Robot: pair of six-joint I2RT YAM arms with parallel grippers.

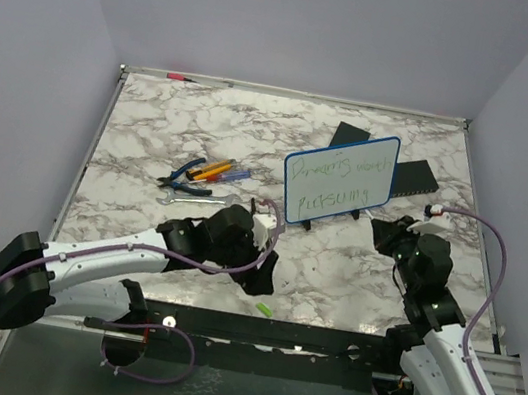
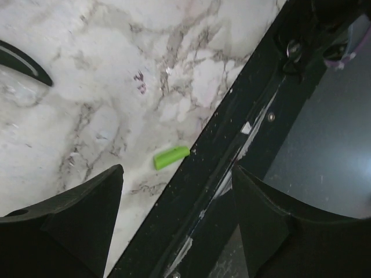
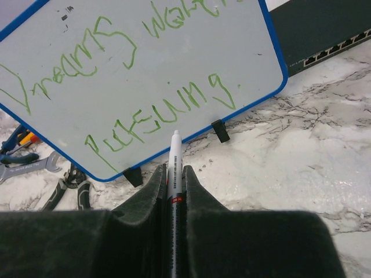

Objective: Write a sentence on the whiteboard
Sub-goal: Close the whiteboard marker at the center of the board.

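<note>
Marble tabletop [image 1: 154, 128], walled in lilac, shown from above and from both wrists. Board [image 1: 338, 180] stands on its black feet right of centre, toward the far edge. Its long axis runs roughly left to right and its written face is turned toward the near right corner. Sentence [image 3: 145, 87]: two lines of green script cover most of the face. Right claw [image 1: 382, 230] is clamped on a marker [image 3: 175, 168], which lies along the claw's axis, tip forward.

Key relation: the board lies straight ahead of the right claw. The tip is aimed at the lower frame between the two feet and sits close to it; contact cannot be told. The right arm is much the nearer.

Left claw [image 2: 177, 172] hangs over the near edge, jaws apart and empty. A green cap [image 2: 171, 157] lies on the marble below it, beside the black rail [image 2: 232, 145].

With two full lines, writing looks finished or nearly so. A further stroke would need the tip raised onto the white face. Pliers [image 1: 187, 173] and a wrench [image 1: 198, 200] lie left of the board.
</note>
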